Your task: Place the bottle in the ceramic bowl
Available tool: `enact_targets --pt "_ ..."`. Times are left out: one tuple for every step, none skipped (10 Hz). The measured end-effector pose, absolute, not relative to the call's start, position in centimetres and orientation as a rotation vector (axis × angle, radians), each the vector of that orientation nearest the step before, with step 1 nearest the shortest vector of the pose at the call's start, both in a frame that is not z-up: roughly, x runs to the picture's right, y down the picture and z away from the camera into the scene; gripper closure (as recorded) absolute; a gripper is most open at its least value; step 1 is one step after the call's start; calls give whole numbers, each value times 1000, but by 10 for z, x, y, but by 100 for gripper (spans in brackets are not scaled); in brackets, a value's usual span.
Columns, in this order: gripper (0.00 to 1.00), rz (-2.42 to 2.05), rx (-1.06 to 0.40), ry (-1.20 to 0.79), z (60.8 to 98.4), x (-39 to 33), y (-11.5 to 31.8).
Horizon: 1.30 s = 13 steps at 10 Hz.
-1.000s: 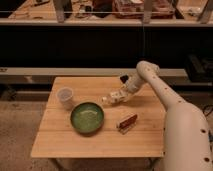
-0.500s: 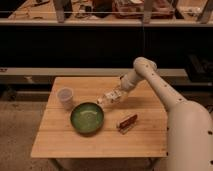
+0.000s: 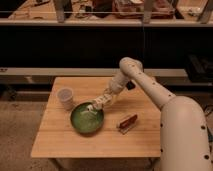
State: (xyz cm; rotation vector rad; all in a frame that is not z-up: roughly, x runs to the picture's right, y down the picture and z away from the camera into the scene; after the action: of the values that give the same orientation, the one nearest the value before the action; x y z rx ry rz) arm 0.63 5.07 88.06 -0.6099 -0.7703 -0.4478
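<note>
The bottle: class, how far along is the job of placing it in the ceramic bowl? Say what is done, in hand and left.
Done: the bottle is off the table, held by the gripper at the ceramic bowl, by its back rim. In hand: the placement, with the bottle hanging over the bowl's inside. Left: letting go and drawing the arm clear.

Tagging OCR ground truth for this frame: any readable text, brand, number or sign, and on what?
No text can be read anywhere in this view.
bottle, at the gripper above the back rim of the ceramic bowl: dark label patches, too blurred to read.
cup: no markings visible.
reddish-brown object: no markings visible.
Clutter on the rear shelf: too blurred to read.
</note>
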Motion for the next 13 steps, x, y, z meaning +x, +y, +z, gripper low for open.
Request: enact_targets --pt "100 -467 -616 -781 876 -2 54" --pt "100 -492 -623 -794 871 -11 59" --pt "100 -527 -633 -806 865 -21 67" --pt "100 -575 -639 -809 860 -31 76" --pt "99 -607 -645 -805 859 -36 83" --pt "93 -640 -650 -802 858 -44 90" --pt "86 -660 -652 -800 858 -49 93" --pt "72 -691 -652 -795 856 -58 96" --pt "64 -707 -653 -790 856 -62 97" --pt "53 -724 -651 -784 855 -67 96" --pt "41 -733 -649 -779 853 -72 96" --pt "34 -735 -648 -778 852 -73 95" --pt "25 -736 -649 -779 851 -74 95"
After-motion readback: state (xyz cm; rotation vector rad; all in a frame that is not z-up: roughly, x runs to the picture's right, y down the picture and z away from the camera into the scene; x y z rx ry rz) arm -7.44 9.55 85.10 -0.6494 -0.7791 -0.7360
